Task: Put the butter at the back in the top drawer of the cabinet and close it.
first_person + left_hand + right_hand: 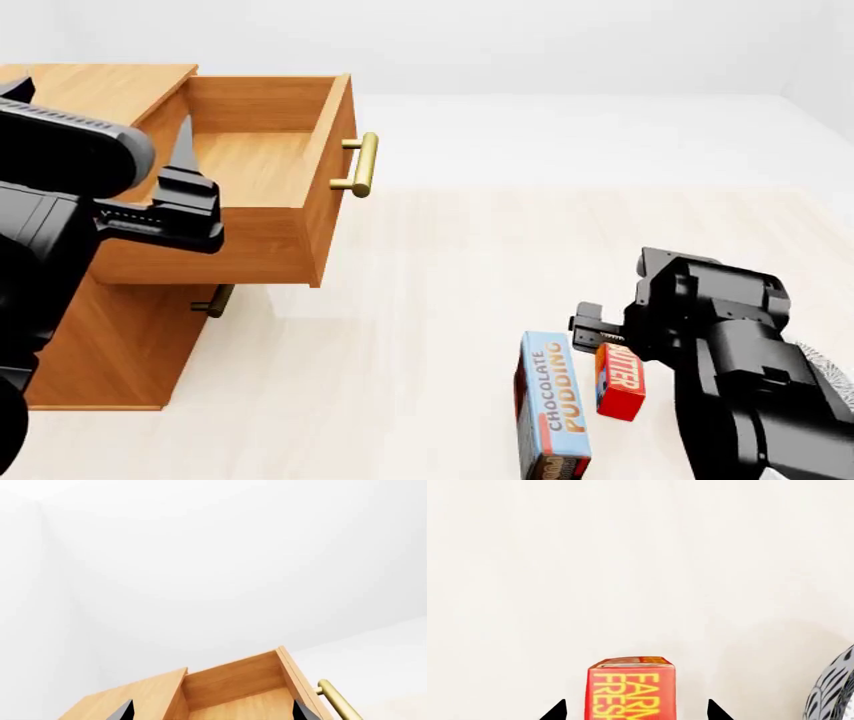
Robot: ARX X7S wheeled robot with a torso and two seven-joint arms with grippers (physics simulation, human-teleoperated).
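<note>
Butter is what you're after, but going left to right: your left gripper (183, 165) hangs at the near side of the top drawer (260, 165), jaws spread apart with nothing in them. The left wrist view shows the two tips wide either side of the drawer's bare wooden inside. That drawer is pulled well out of the cabinet (107, 330), brass handle (358, 165) facing the open floor, so the way in looks clear for a drop.

Moving right, the pudding box (554, 408) lies flat on the floor (441, 300), long, blue and brown. The butter (619, 381) sits just beside it on the far side from the cabinet, small red box, yellow-orange lettering, roughly half the pudding's length. In the right wrist view it reads "FARM FRESH" (630, 690).

Your right gripper (635, 711) is over it, jaws open and straddling the box, one tip each side, not pinching yet as far as I can tell. Looks like you're lined up for the grab.
</note>
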